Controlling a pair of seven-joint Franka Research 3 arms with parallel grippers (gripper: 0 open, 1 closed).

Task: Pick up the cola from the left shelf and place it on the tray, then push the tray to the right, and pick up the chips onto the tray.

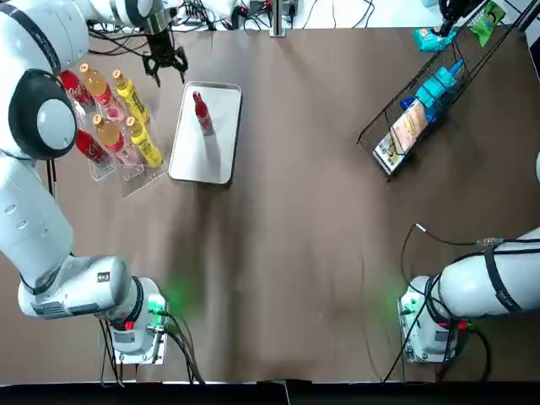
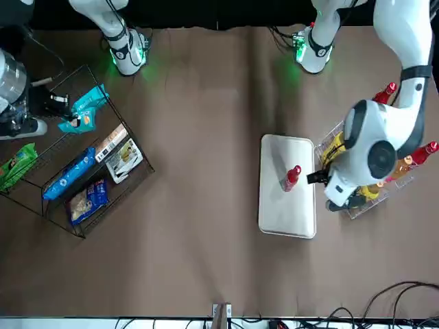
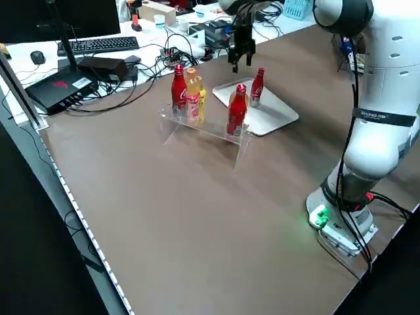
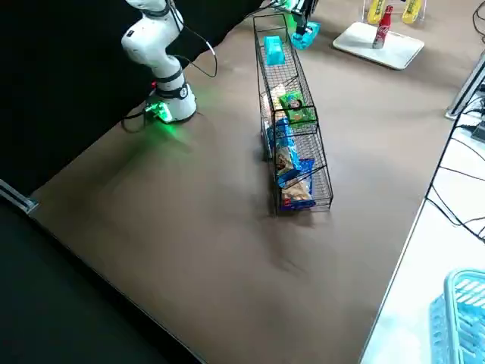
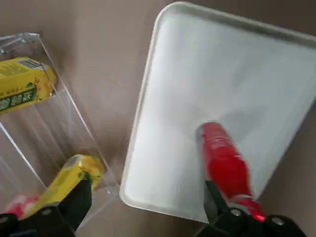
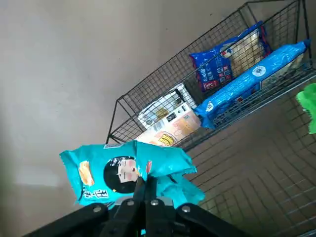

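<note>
The cola (image 1: 202, 114) stands upright on the tray (image 1: 211, 160), toward the tray's far end. The tray lies near the table's (image 1: 295, 253) far left corner, just beside the clear shelf (image 1: 139, 179) of bottles. The left gripper (image 1: 169, 74) hovers by the tray's far left corner, close to the table's far edge, fingers apart and empty. At the far right corner, the right gripper (image 6: 146, 186) is pinched together on a teal chips bag (image 6: 123, 170), held above the wire rack (image 6: 232, 192).
</note>
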